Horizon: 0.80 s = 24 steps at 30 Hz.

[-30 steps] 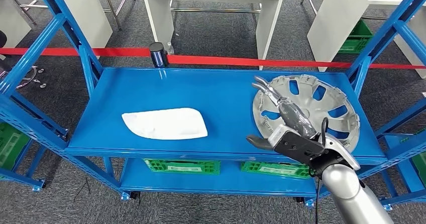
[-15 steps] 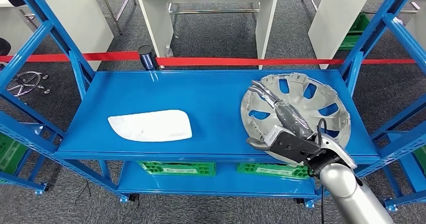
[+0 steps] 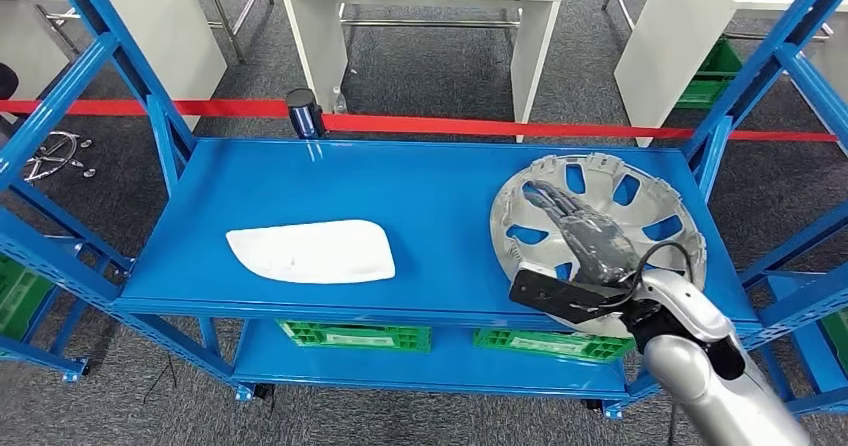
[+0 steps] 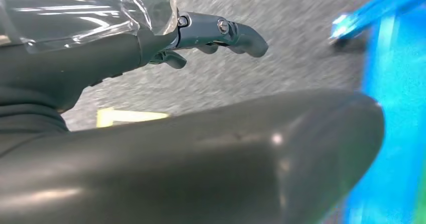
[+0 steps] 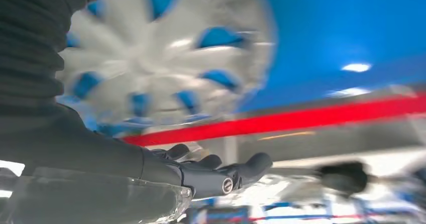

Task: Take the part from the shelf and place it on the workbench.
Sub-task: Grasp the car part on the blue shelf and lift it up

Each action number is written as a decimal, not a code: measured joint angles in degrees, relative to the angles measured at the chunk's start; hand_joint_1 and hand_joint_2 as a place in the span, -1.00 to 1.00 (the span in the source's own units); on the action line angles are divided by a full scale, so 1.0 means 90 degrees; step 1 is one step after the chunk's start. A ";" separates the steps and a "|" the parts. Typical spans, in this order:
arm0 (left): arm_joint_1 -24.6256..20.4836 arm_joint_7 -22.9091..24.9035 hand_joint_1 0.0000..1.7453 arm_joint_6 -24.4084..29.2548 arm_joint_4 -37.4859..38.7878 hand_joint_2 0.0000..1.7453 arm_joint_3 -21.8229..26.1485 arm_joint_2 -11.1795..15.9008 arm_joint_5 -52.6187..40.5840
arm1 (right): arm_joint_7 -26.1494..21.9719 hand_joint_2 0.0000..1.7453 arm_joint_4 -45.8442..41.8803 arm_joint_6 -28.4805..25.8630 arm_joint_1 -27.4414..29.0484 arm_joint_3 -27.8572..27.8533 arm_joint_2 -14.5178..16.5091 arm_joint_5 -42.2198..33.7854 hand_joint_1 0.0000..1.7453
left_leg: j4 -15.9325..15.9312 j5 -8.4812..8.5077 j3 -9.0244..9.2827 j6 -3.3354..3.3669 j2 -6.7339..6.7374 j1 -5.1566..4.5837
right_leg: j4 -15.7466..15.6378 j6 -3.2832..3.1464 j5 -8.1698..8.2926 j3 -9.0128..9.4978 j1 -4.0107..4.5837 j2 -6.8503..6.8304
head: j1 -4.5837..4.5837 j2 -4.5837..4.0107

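The right robot hand [image 3: 585, 238] now lies over the silver wheel cover [image 3: 640, 201], with its fingers stretched flat across the spokes toward the far left rim. One second ago the fingers were raised above the far left rim and the thumb stood out to the side; now the palm is turned down onto the part. The fingers are spread and do not close around anything yet, so the wheel cover is not grasped. It lies flat on the right end of the blue shelf [image 3: 400, 181], at about the same place as before. A white flat panel [image 3: 310, 250] rests well apart on the left. The left robot hand [image 4: 216, 33] hangs beside the shelf and is empty, fingers loosely curled. I judge that the reach is almost finished and the grip is the next step.
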 joint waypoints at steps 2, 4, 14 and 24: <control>0.0003 0.0115 -1.00 0.0050 0.0138 -1.00 0.0043 0.0006 -0.0133 | 0.0204 1.00 0.0007 0.0047 0.0192 -0.0063 -0.0152 0.0315 -1.00 | 0.0005 -0.0010 -0.0003 -0.0012 -0.0012 0.0016 | 0.0560 0.0073 -0.0136 -0.0302 -0.0052 -0.0002 | -0.0001 0.0000; 0.0001 0.0155 -1.00 0.0055 0.0249 -1.00 0.0094 0.0013 -0.0241 | 0.0443 1.00 0.0013 0.0230 0.0372 -0.0178 -0.0319 0.0424 -1.00 | 0.0039 -0.0042 0.0000 -0.0059 -0.0021 0.0047 | 0.0148 0.0243 0.0110 -0.0131 -0.0117 -0.0011 | -0.0003 0.0000; -0.0417 -0.0323 -1.00 0.0375 0.1274 -1.00 0.0179 0.0384 -0.0469 | 0.1156 1.00 -0.0067 0.0682 0.1976 -0.1103 -0.0465 0.0406 -1.00 | 0.0984 -0.0681 -0.0358 -0.0368 -0.0054 0.0097 | -0.1122 0.0050 0.0505 0.0564 -0.0156 -0.0016 | -0.0016 0.0001; -0.0518 -0.0367 -1.00 0.0387 0.1604 -1.00 0.0200 0.0525 -0.0471 | 0.1184 1.00 -0.0137 0.0689 0.2155 -0.1284 -0.0436 0.0421 -1.00 | 0.0323 -0.0305 -0.0050 -0.0028 -0.0015 -0.0060 | -0.1143 0.0034 0.0487 0.0612 -0.0025 -0.0007 | -0.0026 0.0001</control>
